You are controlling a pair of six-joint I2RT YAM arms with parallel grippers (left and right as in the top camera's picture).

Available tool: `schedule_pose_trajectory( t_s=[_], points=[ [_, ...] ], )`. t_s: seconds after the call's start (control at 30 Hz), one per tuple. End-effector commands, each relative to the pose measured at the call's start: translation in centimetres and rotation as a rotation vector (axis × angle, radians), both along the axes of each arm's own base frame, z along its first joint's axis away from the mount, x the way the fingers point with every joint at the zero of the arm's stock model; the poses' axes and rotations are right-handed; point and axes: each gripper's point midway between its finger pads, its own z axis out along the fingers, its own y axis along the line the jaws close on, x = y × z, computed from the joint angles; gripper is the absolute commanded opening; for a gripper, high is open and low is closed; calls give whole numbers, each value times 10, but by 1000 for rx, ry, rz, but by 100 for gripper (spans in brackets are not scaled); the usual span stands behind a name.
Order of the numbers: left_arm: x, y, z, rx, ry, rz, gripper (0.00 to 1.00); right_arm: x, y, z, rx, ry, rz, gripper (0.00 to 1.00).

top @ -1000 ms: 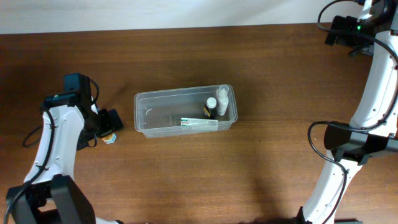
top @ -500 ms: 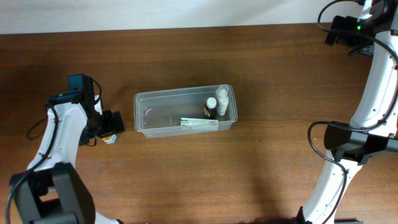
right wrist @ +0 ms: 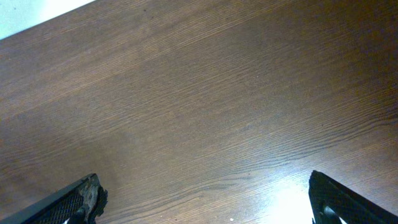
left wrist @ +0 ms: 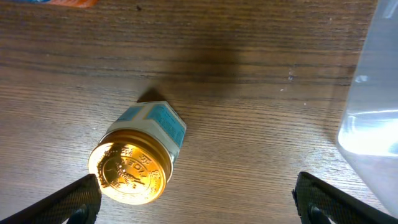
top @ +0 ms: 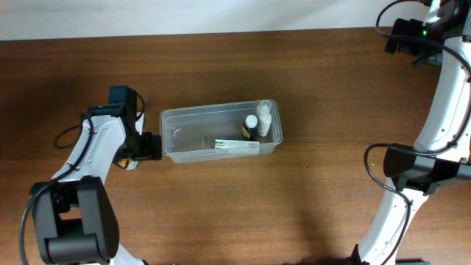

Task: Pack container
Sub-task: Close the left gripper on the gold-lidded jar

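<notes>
Both released: left end effector (left wrist: 199,204), right end effector (right wrist: 205,200); one container (top: 184,138), two bottles (top: 250,128) (top: 263,118), one jar (left wrist: 134,165).

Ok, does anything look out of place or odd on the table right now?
One thing: a small gold-lidded jar sits on the bare table outside the container, just off its end nearest the left claw, which hangs open over it. Nothing looks spilled or damaged.
</notes>
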Motion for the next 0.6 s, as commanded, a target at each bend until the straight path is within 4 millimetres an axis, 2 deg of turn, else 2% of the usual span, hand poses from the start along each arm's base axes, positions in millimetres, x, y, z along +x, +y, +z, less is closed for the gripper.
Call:
schedule_pose_trajectory(
  t_s=[0.0,0.57],
  points=[
    [-3,4,-8,40,32,-26,99,-6,-1,15,-14,-31,-10,98],
    [-5,15,-7,64,28,51,99,-6,-1,15,-14,-31,-10,98]
  ],
)
